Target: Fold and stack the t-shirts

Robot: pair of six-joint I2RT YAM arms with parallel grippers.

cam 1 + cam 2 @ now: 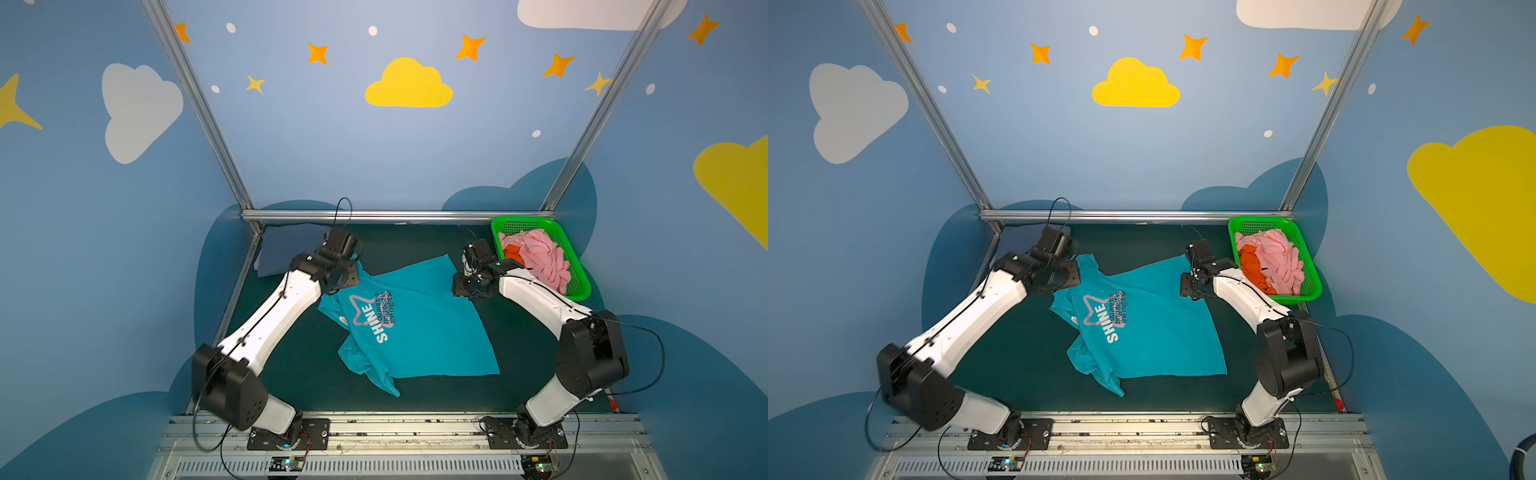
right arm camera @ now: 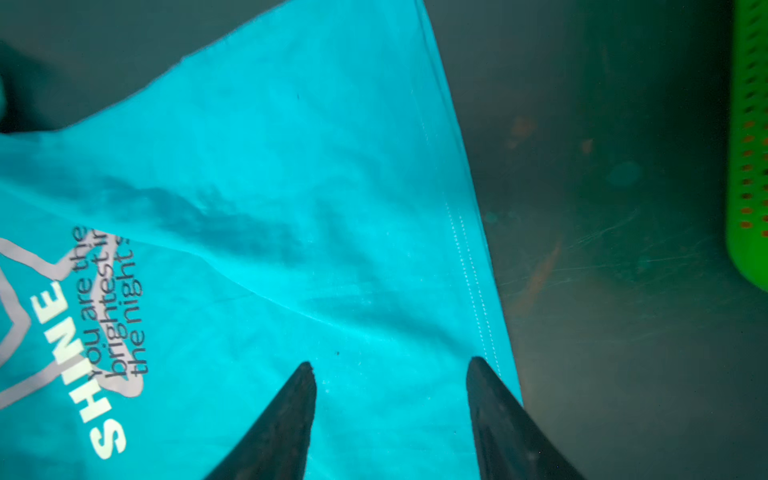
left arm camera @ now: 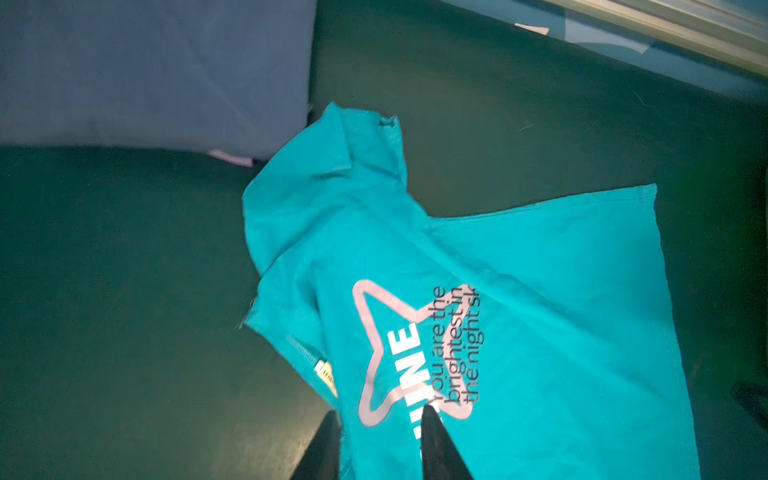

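A teal t-shirt (image 1: 419, 332) (image 1: 1154, 332) with white "SHINE" print lies spread and wrinkled in the middle of the table. My left gripper (image 1: 347, 282) (image 3: 380, 415) hangs over its shoulder by the print, jaws apart, with nothing pinched. My right gripper (image 1: 469, 293) (image 2: 391, 363) stands open over the stitched hem (image 2: 469, 266) on the shirt's right side. A slate-blue t-shirt (image 1: 286, 249) (image 3: 145, 70) lies folded at the far left corner, with a pale lavender edge (image 3: 232, 157) showing under it. Pink (image 1: 540, 253) and orange (image 1: 1254, 266) t-shirts are bunched in the basket.
The green perforated basket (image 1: 523, 220) (image 1: 1262, 220) (image 2: 752, 166) stands at the far right, close to the right arm. A metal rail (image 1: 395, 215) bounds the back of the dark green table (image 1: 519, 374). Both arm bases sit on the front rail.
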